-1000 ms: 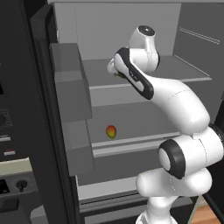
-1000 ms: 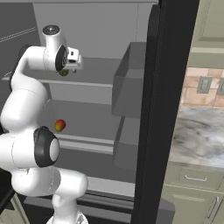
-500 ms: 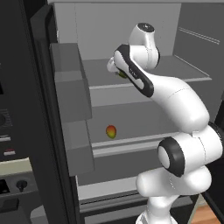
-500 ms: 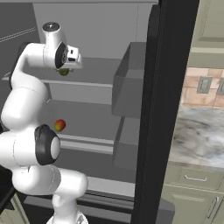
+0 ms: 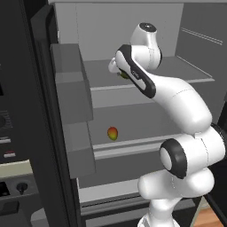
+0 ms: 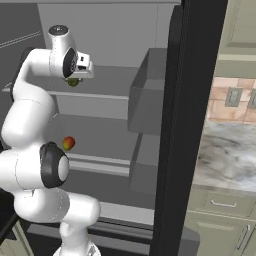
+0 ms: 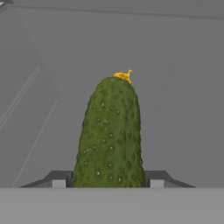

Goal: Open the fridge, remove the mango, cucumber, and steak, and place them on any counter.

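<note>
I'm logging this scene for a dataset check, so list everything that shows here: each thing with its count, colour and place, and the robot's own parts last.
Tall black two-door fridge: one, black outside, light grey inside, doors open.
Grey door bins: on the inside of both open doors.
Dark green bumpy cucumber: one, yellow tip, on the upper shelf between the tool's fingertips.
Small red and yellow-green mango: one, on the lower shelf.
Grey-white marbled stone counter: one, right of the fridge, over sage green cabinets.
Tiled wall with grey outlets: above the counter.
White robot arm: one, dark joints, reaching onto the upper shelf.
Tool: one, fingertips at the cucumber's sides.
</note>
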Robot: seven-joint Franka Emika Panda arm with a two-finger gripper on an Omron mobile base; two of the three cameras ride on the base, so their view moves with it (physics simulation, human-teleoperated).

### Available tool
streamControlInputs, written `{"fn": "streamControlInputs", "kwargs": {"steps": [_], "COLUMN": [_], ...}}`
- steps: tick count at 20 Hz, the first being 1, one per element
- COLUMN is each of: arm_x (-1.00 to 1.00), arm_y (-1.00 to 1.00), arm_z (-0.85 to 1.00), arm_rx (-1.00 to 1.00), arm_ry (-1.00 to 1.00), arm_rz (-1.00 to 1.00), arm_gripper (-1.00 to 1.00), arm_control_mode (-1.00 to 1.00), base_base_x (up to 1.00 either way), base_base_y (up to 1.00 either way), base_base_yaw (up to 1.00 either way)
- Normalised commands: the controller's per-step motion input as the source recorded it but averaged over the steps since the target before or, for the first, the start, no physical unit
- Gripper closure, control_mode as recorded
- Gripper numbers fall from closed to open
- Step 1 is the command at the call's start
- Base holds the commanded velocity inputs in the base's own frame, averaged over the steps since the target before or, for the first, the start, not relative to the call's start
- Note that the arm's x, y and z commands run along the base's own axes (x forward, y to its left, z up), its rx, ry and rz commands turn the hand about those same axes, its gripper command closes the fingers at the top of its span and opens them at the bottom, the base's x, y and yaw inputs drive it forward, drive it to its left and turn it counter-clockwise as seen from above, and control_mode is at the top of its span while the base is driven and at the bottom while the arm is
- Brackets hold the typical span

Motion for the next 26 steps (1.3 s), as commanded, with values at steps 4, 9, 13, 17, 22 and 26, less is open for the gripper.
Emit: {"fn": "streamControlInputs", "kwargs": {"steps": [4,9,13,17,22,26], "arm_x": [-0.23,-0.97,-1.0,-1.0,-1.0,-0.98], "arm_y": [0.0,-0.07,-0.19,-0.34,-0.39,-0.19], "arm_z": [0.0,0.0,0.23,0.36,0.37,0.29], "arm_rx": [0.0,0.0,0.0,0.0,0.0,0.0], "arm_ry": [-0.01,-0.1,-0.18,-0.13,-0.01,0.0], "arm_rz": [0.0,-0.02,-0.07,-0.09,-0.1,-0.05], "arm_gripper": [1.0,1.0,1.0,1.0,1.0,1.0], "arm_control_mode": [-1.0,-1.0,-1.0,-1.0,-1.0,-1.0], "base_base_x": [0.0,0.0,0.0,0.0,0.0,0.0], "base_base_y": [0.0,0.0,0.0,0.0,0.0,0.0], "base_base_yaw": [0.0,0.0,0.0,0.0,0.0,0.0]}}
